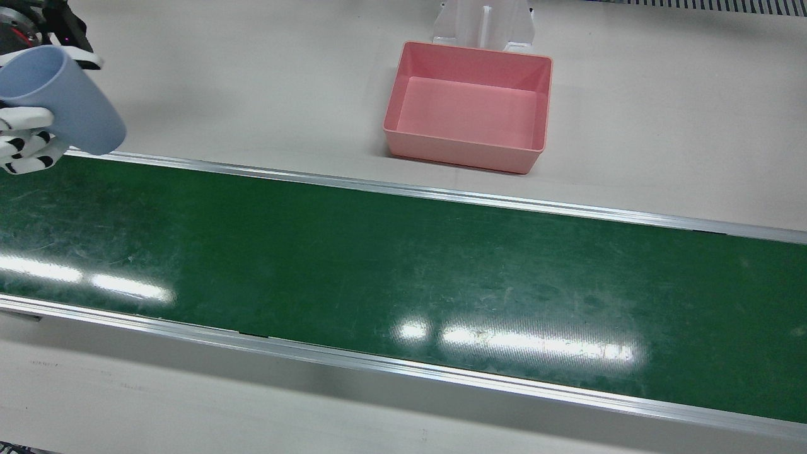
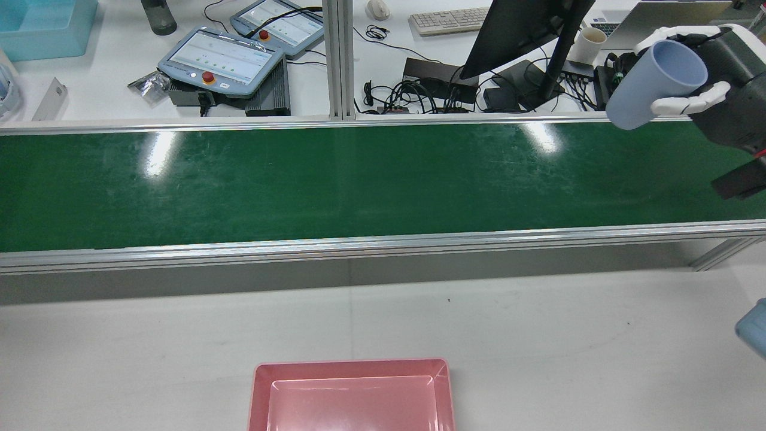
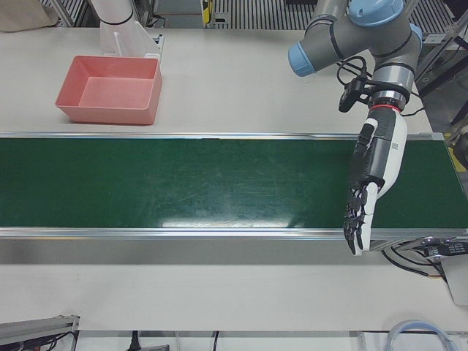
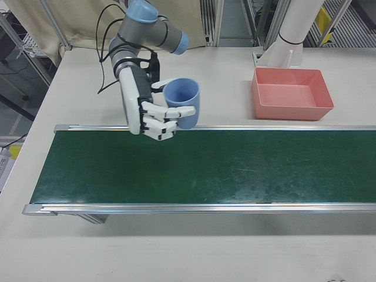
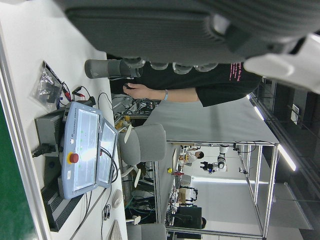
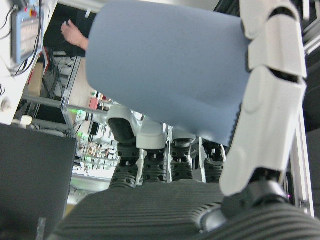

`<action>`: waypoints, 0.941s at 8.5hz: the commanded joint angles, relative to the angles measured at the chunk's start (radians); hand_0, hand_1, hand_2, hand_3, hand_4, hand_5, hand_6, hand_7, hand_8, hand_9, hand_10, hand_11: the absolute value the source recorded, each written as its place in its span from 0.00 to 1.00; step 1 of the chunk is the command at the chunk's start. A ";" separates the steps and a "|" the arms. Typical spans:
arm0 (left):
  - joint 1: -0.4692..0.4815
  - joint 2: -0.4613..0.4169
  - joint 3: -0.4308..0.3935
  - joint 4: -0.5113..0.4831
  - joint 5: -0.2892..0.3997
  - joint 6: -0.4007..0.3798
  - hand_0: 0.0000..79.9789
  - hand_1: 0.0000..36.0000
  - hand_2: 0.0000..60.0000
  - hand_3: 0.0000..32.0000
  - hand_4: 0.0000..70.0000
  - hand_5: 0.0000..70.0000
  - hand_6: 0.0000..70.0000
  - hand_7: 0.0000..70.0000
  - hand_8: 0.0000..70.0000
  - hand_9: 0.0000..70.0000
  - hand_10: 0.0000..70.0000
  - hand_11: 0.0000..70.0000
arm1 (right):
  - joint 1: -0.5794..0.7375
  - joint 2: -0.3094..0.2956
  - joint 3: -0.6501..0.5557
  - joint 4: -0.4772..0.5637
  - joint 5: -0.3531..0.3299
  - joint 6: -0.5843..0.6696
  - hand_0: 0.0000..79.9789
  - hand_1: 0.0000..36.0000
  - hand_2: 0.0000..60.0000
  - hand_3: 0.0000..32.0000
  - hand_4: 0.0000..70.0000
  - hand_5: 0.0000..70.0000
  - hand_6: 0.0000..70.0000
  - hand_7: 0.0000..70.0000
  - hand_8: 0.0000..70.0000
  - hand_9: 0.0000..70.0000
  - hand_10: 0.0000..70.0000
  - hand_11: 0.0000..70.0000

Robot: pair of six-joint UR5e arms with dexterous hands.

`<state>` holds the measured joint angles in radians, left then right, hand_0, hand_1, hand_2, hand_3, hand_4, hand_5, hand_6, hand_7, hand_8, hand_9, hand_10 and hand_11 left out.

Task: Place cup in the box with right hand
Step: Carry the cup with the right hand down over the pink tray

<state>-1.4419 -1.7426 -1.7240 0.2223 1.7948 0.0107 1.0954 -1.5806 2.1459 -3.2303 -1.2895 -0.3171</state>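
Note:
My right hand (image 4: 154, 120) is shut on a pale blue cup (image 4: 183, 103), held tilted in the air above the belt's edge. The same cup (image 2: 655, 84) shows at the rear view's upper right, mouth turned toward the camera, with the right hand (image 2: 715, 99) wrapped round it. In the front view the cup (image 1: 63, 101) is at the far left, and it fills the right hand view (image 6: 165, 75). The pink box (image 1: 468, 106) stands empty on the white table, well away from the cup; the pink box (image 4: 292, 94) is at the right. My left hand (image 3: 369, 183) hangs open over the belt's other end.
A long green conveyor belt (image 1: 403, 271) with metal rails crosses the table. A white arm pedestal (image 1: 484, 25) stands just behind the box. Beyond the belt, a desk holds teach pendants (image 2: 221, 60), a monitor (image 2: 526, 30), cables and a keyboard. A person (image 5: 200, 85) stands by that desk.

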 commanded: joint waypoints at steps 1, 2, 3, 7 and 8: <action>0.000 0.000 0.000 0.002 0.000 0.000 0.00 0.00 0.00 0.00 0.00 0.00 0.00 0.00 0.00 0.00 0.00 0.00 | -0.323 0.105 0.246 -0.184 0.015 -0.189 0.84 1.00 1.00 0.00 0.61 0.34 0.67 1.00 1.00 1.00 0.63 0.92; 0.000 0.000 0.000 0.002 0.000 0.000 0.00 0.00 0.00 0.00 0.00 0.00 0.00 0.00 0.00 0.00 0.00 0.00 | -0.416 0.140 0.259 -0.213 0.016 -0.218 0.87 1.00 1.00 0.00 0.63 0.34 0.67 1.00 1.00 1.00 0.62 0.91; 0.000 0.000 0.000 0.000 0.000 0.000 0.00 0.00 0.00 0.00 0.00 0.00 0.00 0.00 0.00 0.00 0.00 0.00 | -0.493 0.142 0.258 -0.214 0.024 -0.241 0.90 1.00 1.00 0.00 0.66 0.34 0.67 1.00 1.00 1.00 0.62 0.91; 0.000 0.000 0.000 0.000 0.000 0.000 0.00 0.00 0.00 0.00 0.00 0.00 0.00 0.00 0.00 0.00 0.00 0.00 | -0.811 0.156 0.195 -0.206 0.134 -0.372 0.74 1.00 1.00 0.00 0.55 0.31 0.65 1.00 1.00 1.00 0.59 0.86; 0.000 0.000 0.000 0.000 0.000 0.000 0.00 0.00 0.00 0.00 0.00 0.00 0.00 0.00 0.00 0.00 0.00 0.00 | -0.810 0.156 0.169 -0.204 0.134 -0.359 0.82 0.93 0.95 0.00 0.52 0.28 0.62 1.00 1.00 1.00 0.53 0.78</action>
<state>-1.4420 -1.7426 -1.7242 0.2225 1.7948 0.0107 0.3451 -1.4295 2.3579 -3.4383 -1.1792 -0.6632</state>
